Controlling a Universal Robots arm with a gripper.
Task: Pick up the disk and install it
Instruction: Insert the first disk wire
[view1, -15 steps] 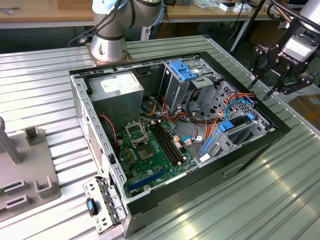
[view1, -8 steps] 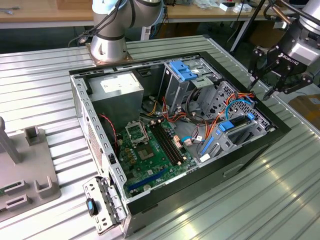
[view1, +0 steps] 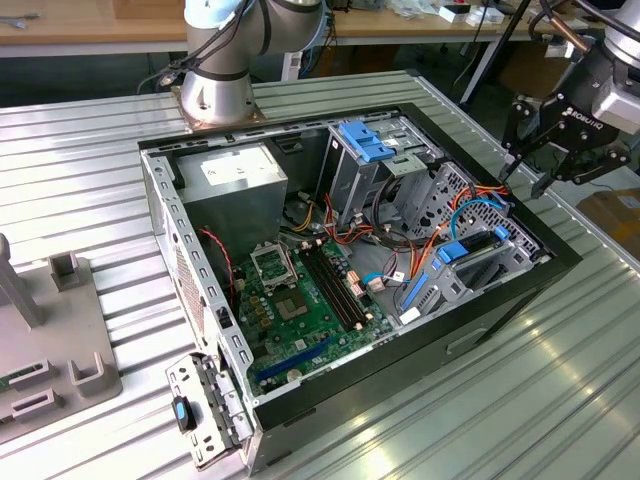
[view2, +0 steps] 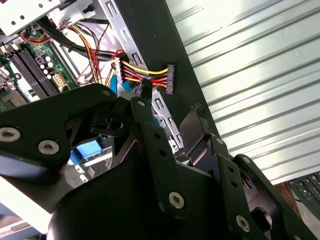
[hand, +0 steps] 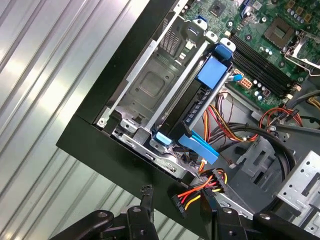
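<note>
My arm hangs at 2 o'clock in the exterior view, the gripper (view1: 525, 175) tilted down over the computer case (view1: 500, 320) rim, its jaws spread and empty. At 7 o'clock below it, the disk (view1: 470, 258) sits on edge in the drive cage, dark grey with blue rails.

Quick tally, folks: one robot arm (view1: 225, 60), one gripper (view1: 522, 180), one open computer case (view1: 450, 340) on one ribbed table (view1: 80, 170), and inside it one green motherboard (view1: 300, 310), one silver power supply (view1: 235, 175), one blue-topped metal cage (view1: 352, 175), one disk (hand: 202, 97).
</note>
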